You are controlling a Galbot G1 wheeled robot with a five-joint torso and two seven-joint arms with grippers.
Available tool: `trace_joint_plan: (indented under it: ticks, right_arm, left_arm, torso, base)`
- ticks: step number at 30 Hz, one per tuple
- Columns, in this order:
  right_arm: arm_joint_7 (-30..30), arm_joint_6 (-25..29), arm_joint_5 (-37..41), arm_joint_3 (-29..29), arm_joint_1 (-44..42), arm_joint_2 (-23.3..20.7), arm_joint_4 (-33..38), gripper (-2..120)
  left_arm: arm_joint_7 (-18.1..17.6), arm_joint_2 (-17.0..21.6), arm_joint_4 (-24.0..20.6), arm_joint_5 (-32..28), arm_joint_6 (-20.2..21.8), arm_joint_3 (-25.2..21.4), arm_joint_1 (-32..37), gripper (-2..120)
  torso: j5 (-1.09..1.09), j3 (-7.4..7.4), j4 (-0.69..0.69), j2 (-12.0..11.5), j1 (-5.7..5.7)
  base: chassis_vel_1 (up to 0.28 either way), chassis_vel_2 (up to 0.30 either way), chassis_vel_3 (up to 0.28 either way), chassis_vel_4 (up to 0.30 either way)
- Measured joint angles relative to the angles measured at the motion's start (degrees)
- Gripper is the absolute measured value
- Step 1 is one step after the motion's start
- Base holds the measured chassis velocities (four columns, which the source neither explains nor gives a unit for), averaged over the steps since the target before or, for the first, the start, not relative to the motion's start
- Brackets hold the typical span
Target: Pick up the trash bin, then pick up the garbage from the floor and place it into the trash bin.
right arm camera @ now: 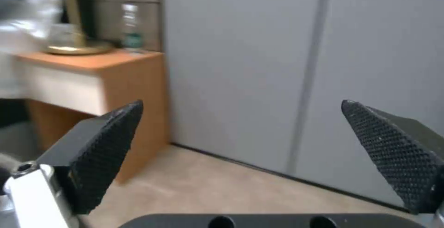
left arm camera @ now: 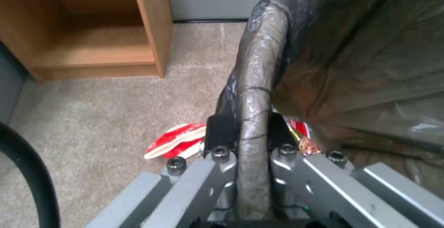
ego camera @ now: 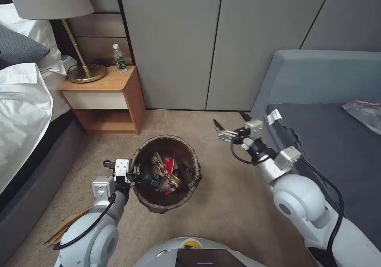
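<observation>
The trash bin (ego camera: 189,160), a round bucket lined with a dark brown bag, stands in the middle of the carpet. My left gripper (ego camera: 135,174) (left arm camera: 249,131) is shut on the trash bin's rim (left arm camera: 254,93), one finger inside and one outside. Garbage (ego camera: 164,173) lies in the bin: a red-white carton, snack wrappers and a dark-labelled bottle. A red-white carton (left arm camera: 176,141) lies on the carpet just outside the rim. Tan cardboard (ego camera: 63,229) lies beside my left arm. My right gripper (ego camera: 229,120) (right arm camera: 241,104) hangs open and empty in the air, right of the bin.
A wooden nightstand (ego camera: 107,100) stands behind the bin with a brass lamp (ego camera: 85,70) and a green-labelled bottle (ego camera: 119,58) on top. A bed (ego camera: 24,112) borders the left, a grey sofa (ego camera: 329,140) the right, grey cabinet doors (ego camera: 222,40) the back.
</observation>
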Motion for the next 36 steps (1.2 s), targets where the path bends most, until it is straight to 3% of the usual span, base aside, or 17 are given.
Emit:
trace_joint_plan:
  ticks: [4, 6, 7, 9, 11, 13, 21, 36]
  right_arm:
    - [-2.5, 4.0, -5.2, 6.0, -7.2, 5.0, -0.4, 100]
    - [-2.6, 4.4, -5.7, 6.3, -7.8, 5.5, -0.4, 100]
    - [-3.0, 5.3, -7.0, 7.2, -9.4, 7.1, -0.5, 100]
    - [-4.2, 9.7, -12.3, 10.2, -15.8, 15.2, -0.4, 100]
    - [-4.4, 10.6, -13.1, 10.7, -16.8, 16.5, -0.4, 100]
    - [-5.0, 14.1, -15.5, 12.7, -21.1, 21.0, 0.1, 100]
    - [-7.3, 19.2, -18.0, 14.9, -27.0, 26.0, 1.4, 100]
    - [-7.0, 19.4, -19.0, 13.4, -26.5, 27.1, 1.6, 100]
  left_arm:
    - [0.3, 0.2, -0.1, 0.0, 0.0, -0.1, 0.1, 2]
    - [0.3, 0.2, -0.1, 0.0, 0.0, -0.1, 0.1, 2]
    - [0.3, 0.3, -0.1, 0.0, 0.0, -0.1, 0.1, 2]
    - [0.3, 0.5, -0.1, 0.0, 0.0, -0.2, 0.3, 2]
    - [0.3, 0.6, -0.1, 0.0, 0.0, -0.2, 0.4, 2]
    - [0.3, 0.7, -0.1, 0.0, 0.0, -0.3, 0.6, 2]
    - [0.3, 0.8, -0.1, 0.2, 0.0, -0.2, 0.7, 2]
    - [0.4, 0.8, -0.1, 0.5, 0.2, -0.5, 0.9, 2]
  torso:
    - [-0.01, 0.00, 0.03, 0.0, 0.00]
    - [-0.01, 0.00, 0.03, 0.0, 0.00]
    - [-0.01, 0.00, 0.03, 0.0, 0.00]
    - [0.00, 0.00, 0.00, 0.0, 0.00]
    - [0.00, 0.00, 0.00, 0.0, 0.00]
    - [-0.02, 0.00, 0.02, 0.0, 0.00]
    - [-0.02, 0.00, 0.02, 0.0, 0.00]
    - [-0.01, 0.00, 0.02, 0.0, 0.00]
  base:
    - [0.000, 0.000, 0.000, 0.000]
    - [0.000, 0.000, 0.000, 0.000]
    - [0.000, 0.000, 0.000, 0.000]
    - [0.000, 0.000, 0.000, 0.000]
    - [0.000, 0.000, 0.000, 0.000]
    - [0.000, 0.000, 0.000, 0.000]
    - [0.000, 0.000, 0.000, 0.000]
    - [0.000, 0.000, 0.000, 0.000]
